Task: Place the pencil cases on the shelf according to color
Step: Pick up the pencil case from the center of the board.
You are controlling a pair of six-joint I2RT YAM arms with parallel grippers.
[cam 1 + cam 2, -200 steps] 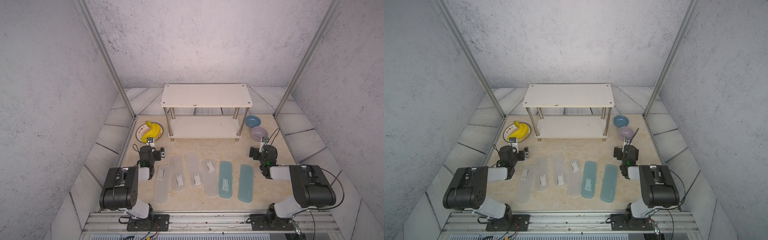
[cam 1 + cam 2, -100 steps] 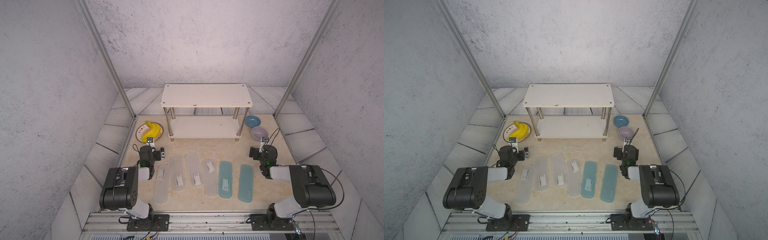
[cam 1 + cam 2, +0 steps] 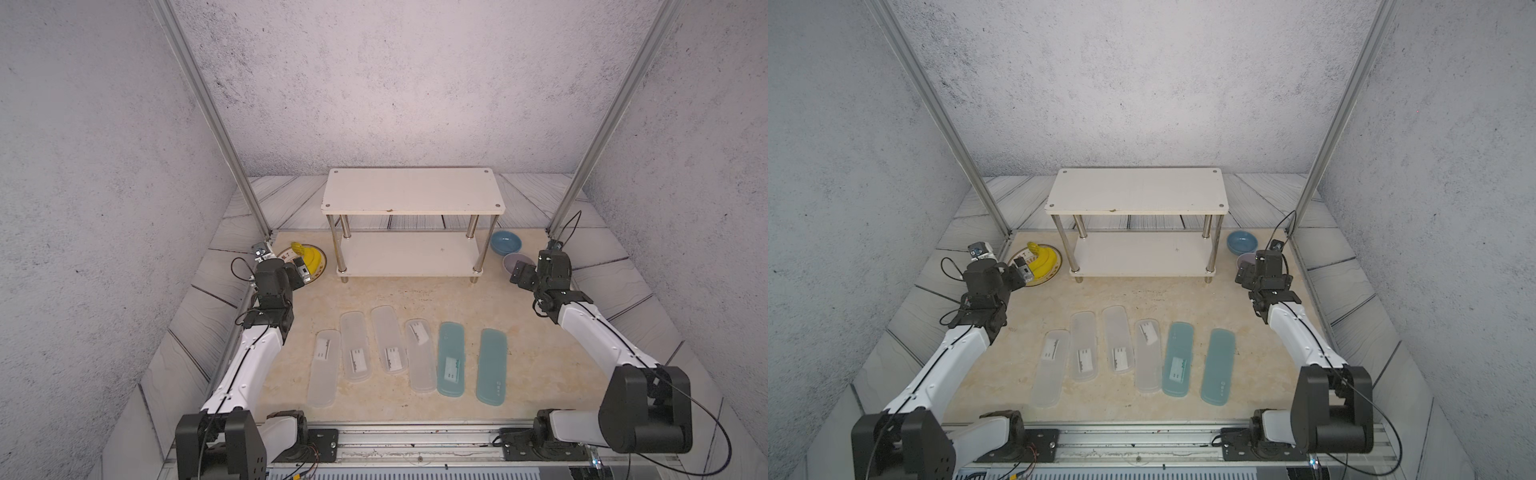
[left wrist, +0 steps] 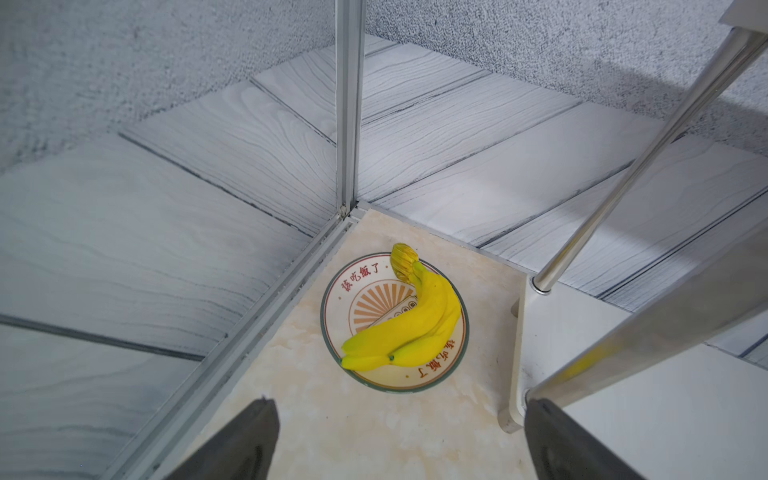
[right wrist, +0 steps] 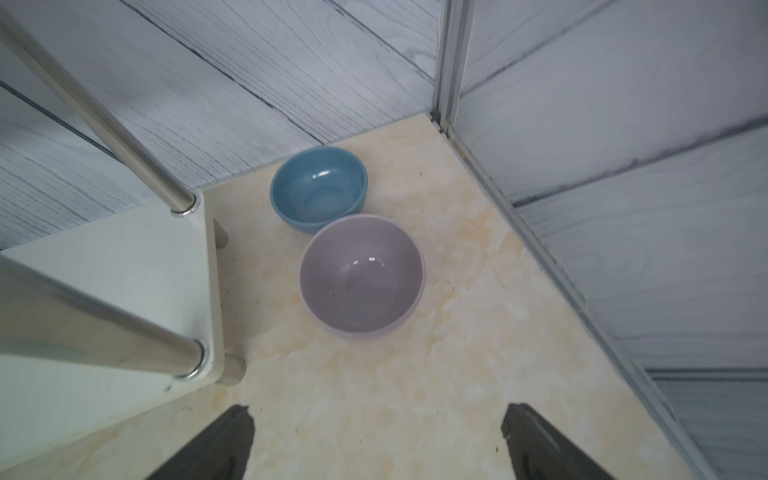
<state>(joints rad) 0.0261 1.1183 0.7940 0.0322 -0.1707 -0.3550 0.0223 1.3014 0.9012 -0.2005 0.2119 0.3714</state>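
Left gripper (image 4: pixel 399 405), right gripper (image 5: pixel 378 409) — both wide, empty.

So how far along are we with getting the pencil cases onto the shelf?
Nothing is done yet: both boards of the shelf are bare. Nothing is in hand: the left gripper and right gripper are open and empty, near the shelf's ends. All six are left: four clear cases and two teal cases lie in a row on the table.

Your left arm (image 3: pixel 249 361) and right arm (image 3: pixel 594 332) stretch forward, elbows low. Your left gripper (image 4: pixel 400 415) and right gripper (image 5: pixel 378 415) hold their jaws wide apart, empty.
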